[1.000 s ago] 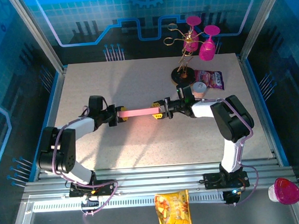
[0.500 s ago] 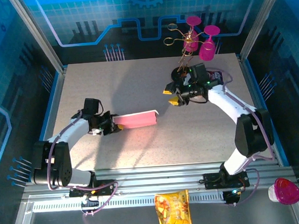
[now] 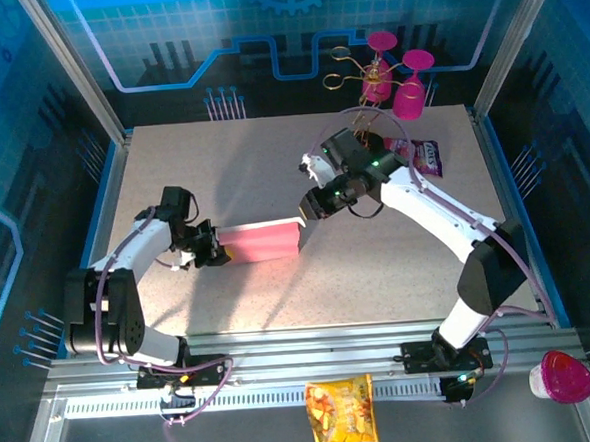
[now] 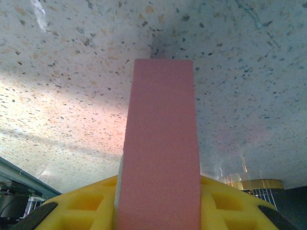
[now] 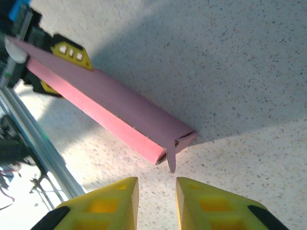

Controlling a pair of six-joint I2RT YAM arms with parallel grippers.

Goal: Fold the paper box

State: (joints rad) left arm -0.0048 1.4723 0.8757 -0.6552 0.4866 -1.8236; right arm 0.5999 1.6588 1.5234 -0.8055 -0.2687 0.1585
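The paper box (image 3: 261,241) is a long pink folded piece held left to right above the table, left of centre. My left gripper (image 3: 213,249) is shut on its left end. In the left wrist view the paper box (image 4: 160,143) runs straight away from the left gripper (image 4: 158,213), pinched between the yellow fingers (image 4: 76,211). My right gripper (image 3: 309,207) hovers just off the right end, touching nothing. In the right wrist view a small flap (image 5: 171,160) sticks out of the paper box (image 5: 110,110), above the narrowly open right gripper (image 5: 157,196).
A wire rack (image 3: 362,137) with magenta goblets (image 3: 407,92) stands at the back right, beside a printed snack bag (image 3: 418,156). A yellow snack bag (image 3: 340,411) and a pink cup (image 3: 562,377) lie on the near rail.
My right gripper let go of the box's right end, swung away to the back right, then came back near that end with narrower jaws. The left arm drew the box leftward and nearer.
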